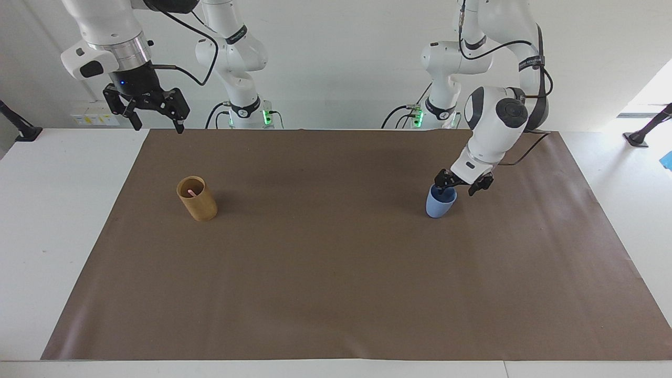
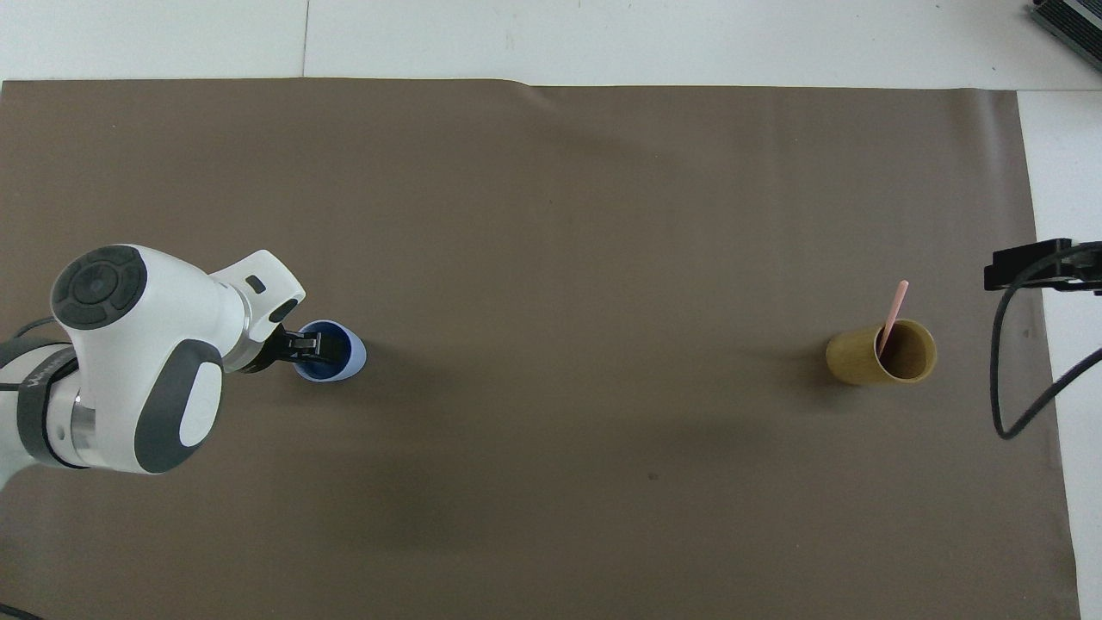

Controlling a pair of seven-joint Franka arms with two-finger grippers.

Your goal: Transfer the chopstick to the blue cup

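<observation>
The blue cup (image 1: pixel 437 208) stands upright on the brown mat (image 1: pixel 336 273) toward the left arm's end. My left gripper (image 1: pixel 455 190) is down at its rim, open, with one finger inside the cup's mouth and the other outside the wall; the overhead view shows the left gripper (image 2: pixel 312 345) over the blue cup (image 2: pixel 351 358). One pale pink chopstick (image 2: pixel 893 313) leans in the tan bamboo cup (image 1: pixel 197 199) toward the right arm's end. My right gripper (image 1: pixel 152 111) hangs open and empty, high over the mat's edge near the tan cup.
The brown mat covers most of the white table (image 1: pixel 47 210). A black cable (image 2: pixel 1016 413) loops down from the right arm over the mat's edge near the tan cup (image 2: pixel 861 366). A dark object (image 2: pixel 1067 21) lies at the table's farthest corner.
</observation>
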